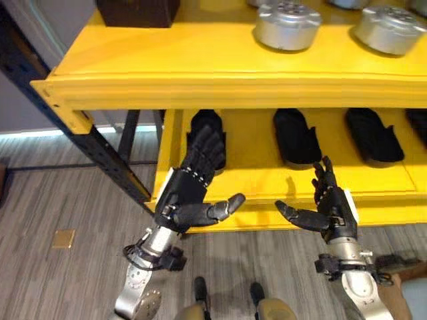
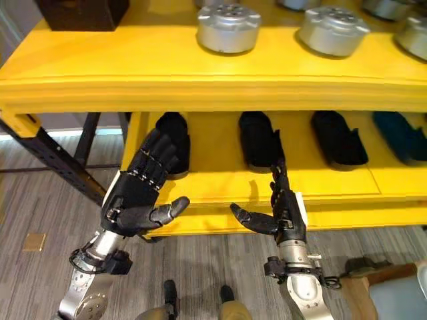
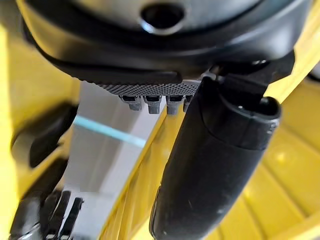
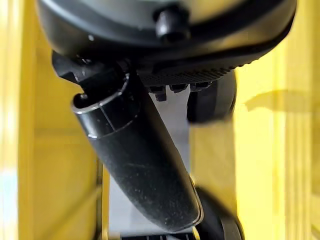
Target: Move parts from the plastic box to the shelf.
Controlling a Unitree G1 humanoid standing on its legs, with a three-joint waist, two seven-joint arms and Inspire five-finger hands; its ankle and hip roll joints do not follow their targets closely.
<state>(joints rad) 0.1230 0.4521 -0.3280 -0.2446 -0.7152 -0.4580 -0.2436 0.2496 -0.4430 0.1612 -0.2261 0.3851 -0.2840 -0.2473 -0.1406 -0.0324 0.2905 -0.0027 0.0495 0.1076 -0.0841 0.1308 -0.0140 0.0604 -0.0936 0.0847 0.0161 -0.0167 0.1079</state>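
Left robot hand (image 1: 183, 193) and right robot hand (image 1: 333, 208) both released, empty, fingers straight, raised before the yellow shelf (image 1: 133, 80), with round silver parts (image 1: 287, 25) on its upper level and black parts (image 1: 297, 137) below.

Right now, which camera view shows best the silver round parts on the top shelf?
The right eye view: several silver round parts show on the top shelf, two of them whole. The left eye view shows two whole, others cut by the edge. The wrist views show mostly each hand's own thumb and yellow shelf surfaces.
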